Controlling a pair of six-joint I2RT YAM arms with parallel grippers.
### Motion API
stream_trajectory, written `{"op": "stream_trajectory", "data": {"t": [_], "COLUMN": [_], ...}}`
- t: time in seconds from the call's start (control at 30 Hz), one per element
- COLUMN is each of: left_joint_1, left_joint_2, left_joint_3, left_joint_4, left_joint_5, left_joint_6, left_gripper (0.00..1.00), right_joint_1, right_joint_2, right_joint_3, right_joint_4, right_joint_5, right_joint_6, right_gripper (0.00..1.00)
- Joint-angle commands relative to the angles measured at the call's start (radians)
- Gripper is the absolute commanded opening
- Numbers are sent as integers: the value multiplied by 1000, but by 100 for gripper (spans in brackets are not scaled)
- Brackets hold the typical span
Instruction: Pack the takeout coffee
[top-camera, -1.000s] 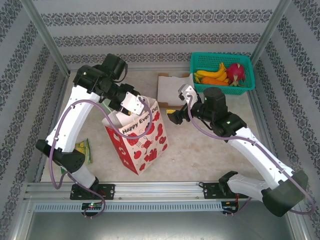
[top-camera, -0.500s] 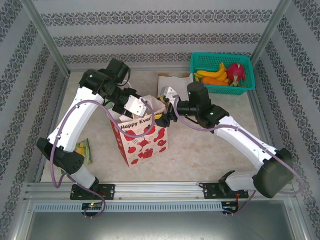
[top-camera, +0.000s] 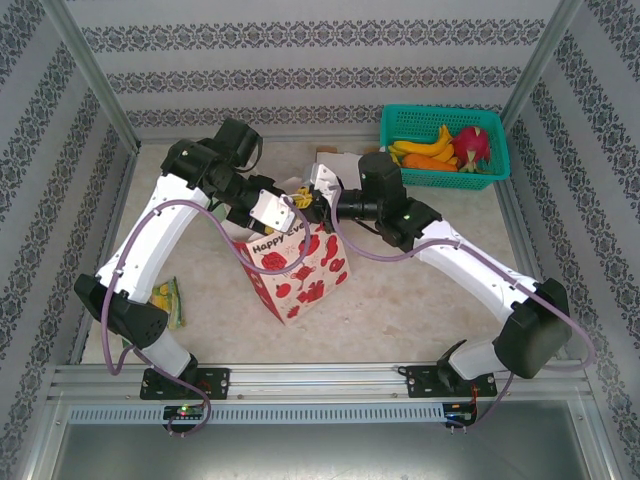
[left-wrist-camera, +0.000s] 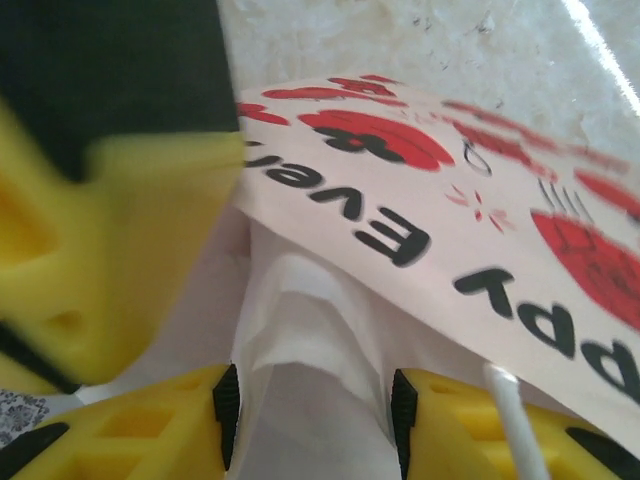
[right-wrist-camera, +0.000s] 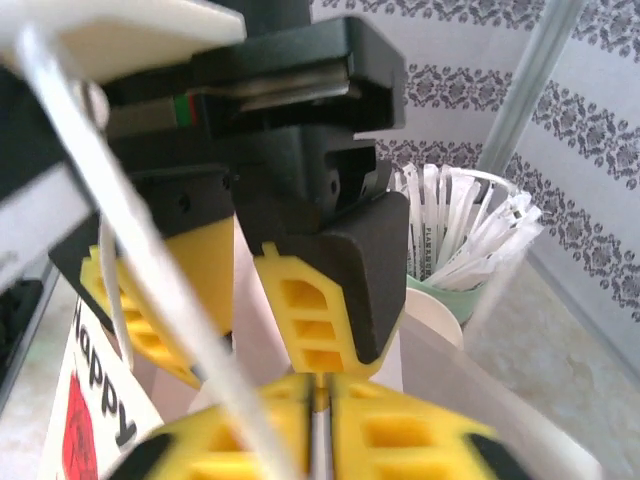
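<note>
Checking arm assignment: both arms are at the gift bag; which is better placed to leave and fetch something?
Probably the right. The left fingers are down in the gift bag, part open. The right fingers are shut by its mouth, on nothing I can make out.

I am looking into a small booth. Its walls (top-camera: 320, 60) are papered in pale stripes with dark bands of floral pattern. Two silver metal posts, one at the left (top-camera: 90, 75) and one at the right (top-camera: 540, 60), slant up at the back corners. The desk (top-camera: 400, 300) is pale with a mottled, stone-like look. A silver rail (top-camera: 320, 380) runs along its near edge, with a grey metal sheet (top-camera: 320, 450) below it. The light is bright and even. On my left wrist view a white streak of glare (left-wrist-camera: 595, 35) crosses the desk.
</note>
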Motion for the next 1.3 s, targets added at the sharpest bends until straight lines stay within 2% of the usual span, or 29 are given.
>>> {"op": "stream_trajectory", "data": {"t": [0.0,0.1,0.2,0.37,0.53,0.67,0.8,0.87,1.07,1.17,1.27], "left_joint_1": [-15,-23,-24,-22,-19,10,40,56,76,89,95], "left_joint_2": [-12,-20,-39,-90,-84,-100,-130,-138,-152,-171,-217], "left_joint_3": [-44,-84,-93,-92,-93,-61,-70,-66,-85,-92,-130], "left_joint_4": [59,75,73,61,46,23,111,148,303,440,611], "left_joint_5": [-51,-79,-62,26,-18,110,193,231,254,264,283], "left_joint_6": [3,1,1,9,0,9,-14,-34,-124,-278,-488], "left_gripper": [48,50,55,71,75,79,85,92,98,99,100], "right_joint_1": [3,2,3,2,3,3,10,20,36,45,52], "right_joint_2": [-35,-51,-64,-91,-122,-148,-173,-181,-192,-191,-205], "right_joint_3": [-32,-51,-80,-127,-156,-205,-262,-283,-378,-393,-415], "right_joint_4": [45,48,80,142,162,224,328,360,509,505,494], "right_joint_5": [40,45,69,94,119,251,356,408,585,591,566], "right_joint_6": [-16,-13,-2,23,33,52,91,87,110,121,127], "right_gripper": [6,1,0,0,0,0,0,0,0,0,0]}}
